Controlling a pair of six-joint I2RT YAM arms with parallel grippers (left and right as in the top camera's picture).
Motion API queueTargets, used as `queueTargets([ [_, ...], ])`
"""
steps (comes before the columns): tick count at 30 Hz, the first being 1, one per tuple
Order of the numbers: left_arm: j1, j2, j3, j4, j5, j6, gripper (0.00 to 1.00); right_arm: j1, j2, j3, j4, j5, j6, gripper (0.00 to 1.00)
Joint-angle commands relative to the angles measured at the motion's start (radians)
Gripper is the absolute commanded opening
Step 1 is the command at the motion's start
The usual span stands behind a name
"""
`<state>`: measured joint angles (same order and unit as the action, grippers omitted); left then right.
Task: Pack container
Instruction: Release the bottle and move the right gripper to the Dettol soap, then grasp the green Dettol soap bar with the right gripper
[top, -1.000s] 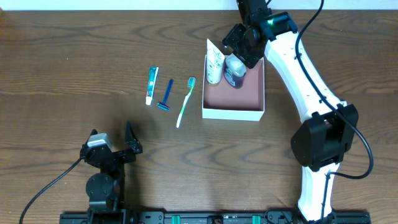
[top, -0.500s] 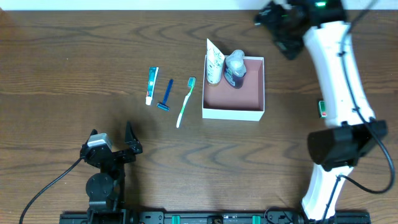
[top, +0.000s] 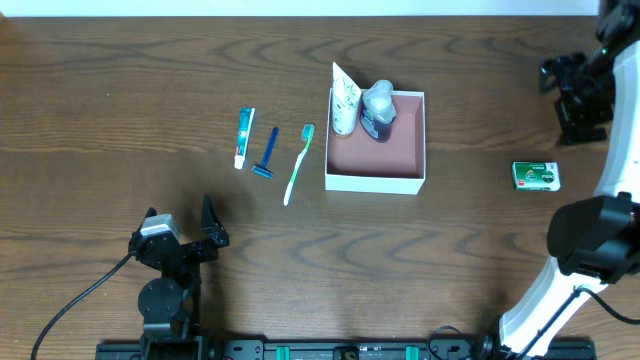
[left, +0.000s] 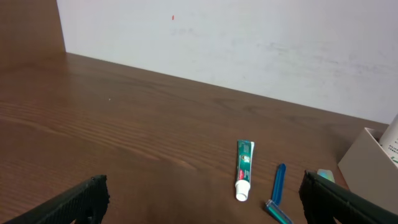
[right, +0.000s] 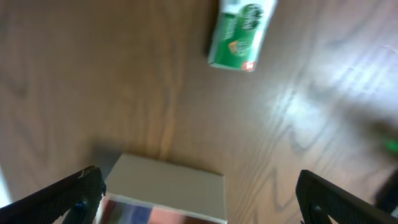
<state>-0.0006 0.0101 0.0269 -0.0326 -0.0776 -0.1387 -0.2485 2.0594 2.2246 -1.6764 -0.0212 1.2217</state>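
The container (top: 405, 180) is a square white box with a pink-brown inside, at the table's middle right. A white tube (top: 344, 100) and a dark bottle (top: 377, 112) stand in its far left corner. A toothpaste tube (top: 244, 137), a blue razor (top: 267, 153) and a green toothbrush (top: 297, 163) lie left of it. A green-and-white soap box (top: 536, 176) lies to its right. My right gripper (top: 583, 103) is open and empty, above the soap box (right: 241, 34) and right of the container (right: 165, 186). My left gripper (top: 180, 237) is open and empty near the front.
The left wrist view shows the toothpaste tube (left: 244, 169), the razor (left: 277, 193) and a corner of the container (left: 370, 165) on the wood table, with a white wall behind.
My right arm has swung from over the container's far left corner out to the right edge of the table. The bottle stays in the container. The left arm has not moved.
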Motion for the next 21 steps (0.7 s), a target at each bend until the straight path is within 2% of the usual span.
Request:
queueTargets([
  [1,0.005,-0.005,-0.023,-0.034,-0.008,-0.005,0.98,-0.028,-0.017,-0.081,0.017,0.054,0.034,0.99],
  [5,0.005,-0.005,-0.023,-0.034,-0.008,-0.005,0.98,-0.054,-0.017,-0.205,0.111,0.114,0.05,0.99],
  [13,0.005,-0.005,-0.023,-0.034,-0.008,-0.005,0.98,-0.074,-0.017,-0.413,0.277,0.107,0.049,0.99],
  [21,0.005,-0.005,-0.023,-0.034,-0.008,-0.005,0.98,-0.076,-0.017,-0.555,0.412,0.109,0.049,0.99],
])
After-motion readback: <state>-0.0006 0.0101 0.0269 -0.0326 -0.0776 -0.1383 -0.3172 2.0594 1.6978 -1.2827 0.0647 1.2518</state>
